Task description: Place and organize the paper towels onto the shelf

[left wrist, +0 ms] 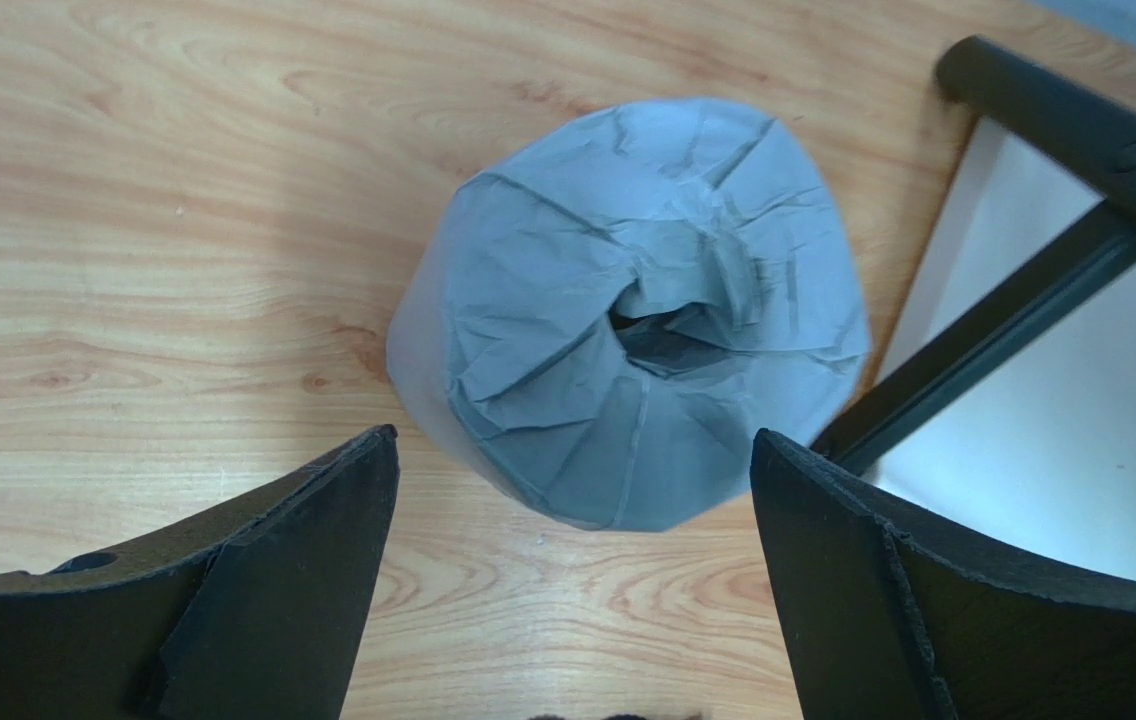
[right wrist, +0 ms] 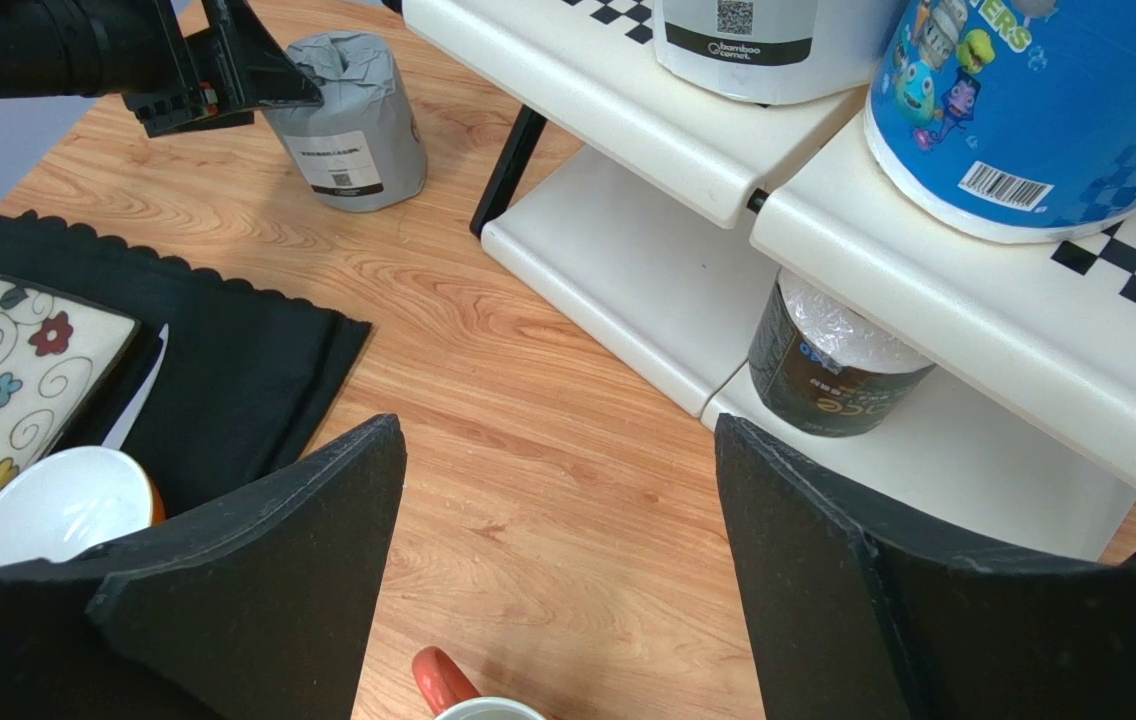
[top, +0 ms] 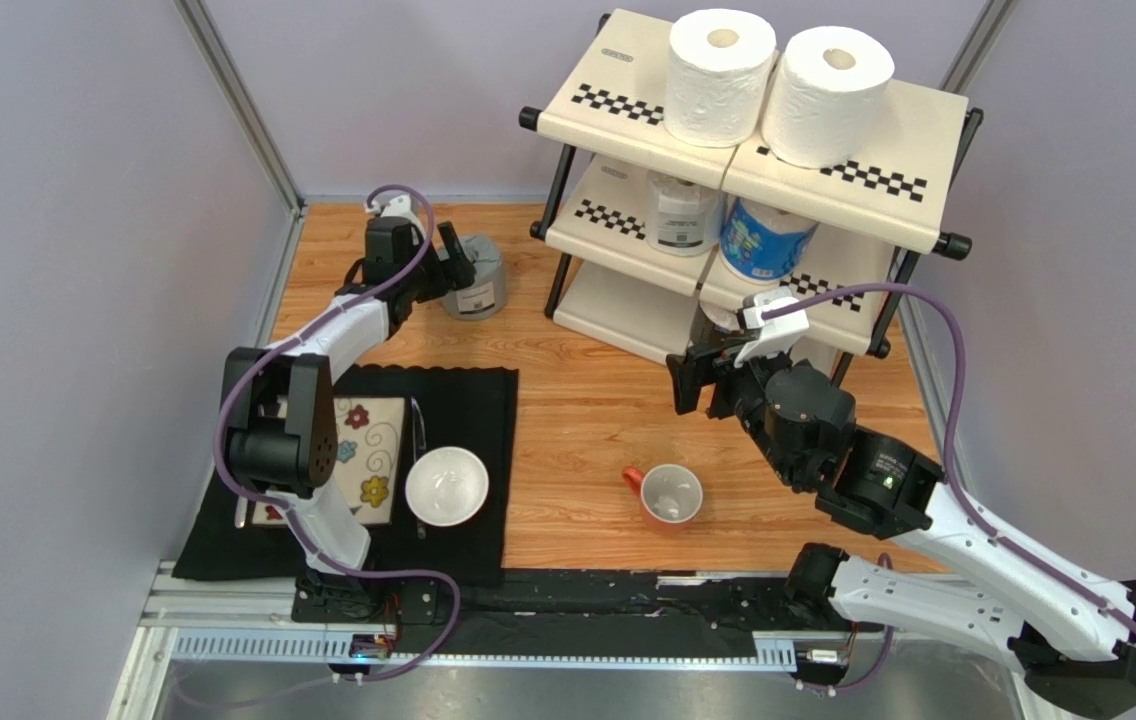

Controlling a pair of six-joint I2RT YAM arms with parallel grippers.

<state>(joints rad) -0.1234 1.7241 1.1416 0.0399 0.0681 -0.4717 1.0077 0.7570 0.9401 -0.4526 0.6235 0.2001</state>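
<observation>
Left hand [left wrist: 571, 443] is hovering open over the grey roll [left wrist: 634, 300], apparently clear, beside the shelf [top: 612, 75]; right hand [right wrist: 559, 428] is gaping empty.

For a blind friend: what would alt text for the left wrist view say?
A grey-wrapped paper towel roll stands on the wooden table, ahead of the left arm's two open black fingers. The black frame of the shelf shows at right.

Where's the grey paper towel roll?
In the top view, the grey roll stands on the table left of the shelf, at the open left gripper.
</observation>
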